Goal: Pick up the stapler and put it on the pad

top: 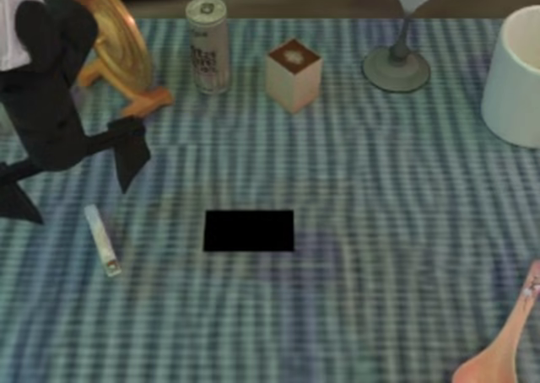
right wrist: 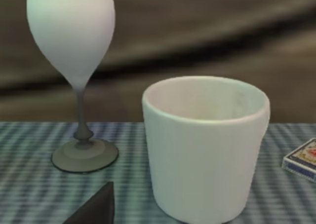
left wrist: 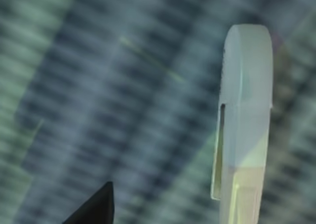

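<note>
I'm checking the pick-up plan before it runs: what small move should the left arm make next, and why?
Probably lower the left gripper toward the stapler, centring over it. The stapler lies untouched on the striped cloth, left of the pad, and the gripper hangs just above and behind it, not yet around it.

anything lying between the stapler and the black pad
Nothing: in the top view only bare striped cloth separates the stapler from the pad.
</note>
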Motion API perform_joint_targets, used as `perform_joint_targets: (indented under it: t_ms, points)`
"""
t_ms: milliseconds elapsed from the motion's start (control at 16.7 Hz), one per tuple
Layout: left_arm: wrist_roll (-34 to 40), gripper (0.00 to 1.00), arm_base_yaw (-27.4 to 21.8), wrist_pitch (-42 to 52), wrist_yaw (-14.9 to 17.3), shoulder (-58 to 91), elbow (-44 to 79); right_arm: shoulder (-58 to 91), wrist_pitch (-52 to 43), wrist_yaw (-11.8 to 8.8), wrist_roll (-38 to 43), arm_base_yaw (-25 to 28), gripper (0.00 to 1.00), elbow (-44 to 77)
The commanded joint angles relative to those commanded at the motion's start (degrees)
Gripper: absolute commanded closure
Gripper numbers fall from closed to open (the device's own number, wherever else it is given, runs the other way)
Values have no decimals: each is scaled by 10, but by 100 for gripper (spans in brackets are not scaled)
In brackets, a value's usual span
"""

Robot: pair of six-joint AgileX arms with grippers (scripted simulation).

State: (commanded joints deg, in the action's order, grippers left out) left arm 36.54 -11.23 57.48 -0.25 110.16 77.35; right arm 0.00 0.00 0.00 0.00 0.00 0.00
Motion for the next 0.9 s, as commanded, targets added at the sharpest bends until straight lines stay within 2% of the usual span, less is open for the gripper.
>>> perform_joint_targets:
  t_ms: [300, 660, 900]
  points:
    - [-1, 0, 0, -126, 0, 50, -72, 0, 0, 0, 0, 0, 0, 0]
    - [-1, 0, 0, -145, 0, 59, -85, 0, 0, 0, 0, 0, 0, 0]
    - [-1, 30, 0, -145, 0, 59, -85, 0, 0, 0, 0, 0, 0, 0]
